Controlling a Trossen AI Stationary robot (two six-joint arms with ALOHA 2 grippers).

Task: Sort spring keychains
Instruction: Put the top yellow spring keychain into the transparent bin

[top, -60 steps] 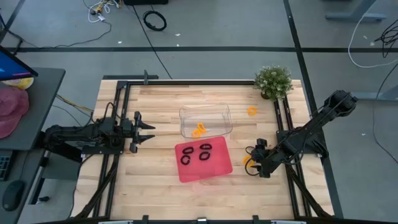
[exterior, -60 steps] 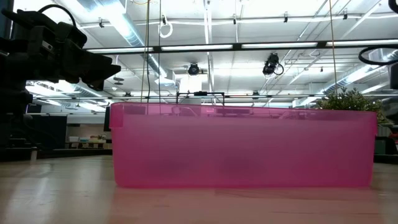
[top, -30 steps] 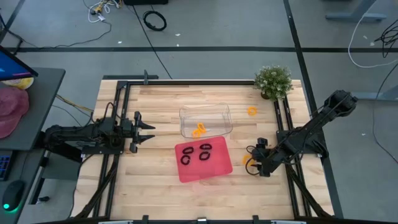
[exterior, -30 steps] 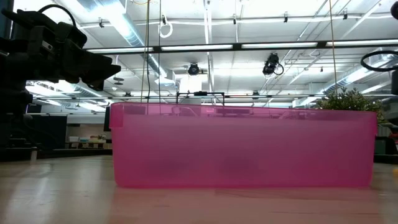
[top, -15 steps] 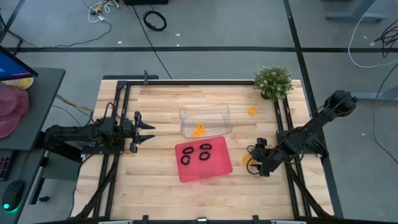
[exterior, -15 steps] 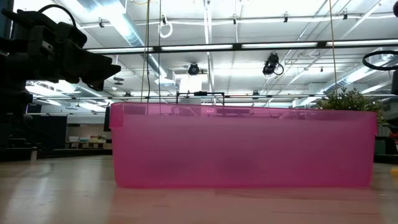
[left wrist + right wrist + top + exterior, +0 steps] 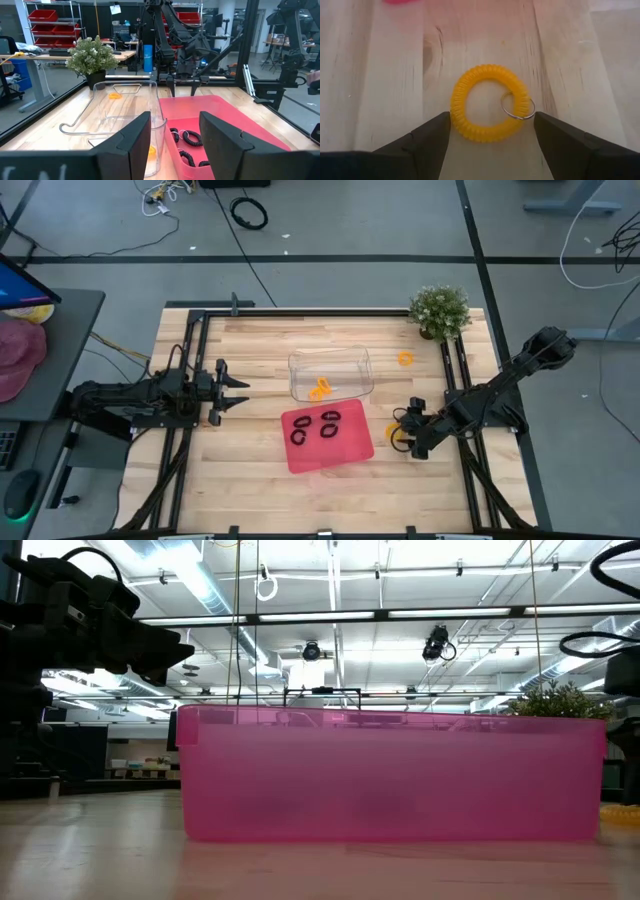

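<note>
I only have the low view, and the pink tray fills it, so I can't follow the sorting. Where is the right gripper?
Observer: The right gripper is low over the table, right of the red tray, open, with an orange keychain lying flat between its fingers.
Operator: Is it gripped?
Observer: Not yet. Both fingers stand clear of the coil.
Operator: What's in the tray?
Observer: Black keychains; I can't give an exact count.
Operator: Other orange ones?
Observer: Some are in the clear bin behind the tray, and one lies loose by the plant.
</note>
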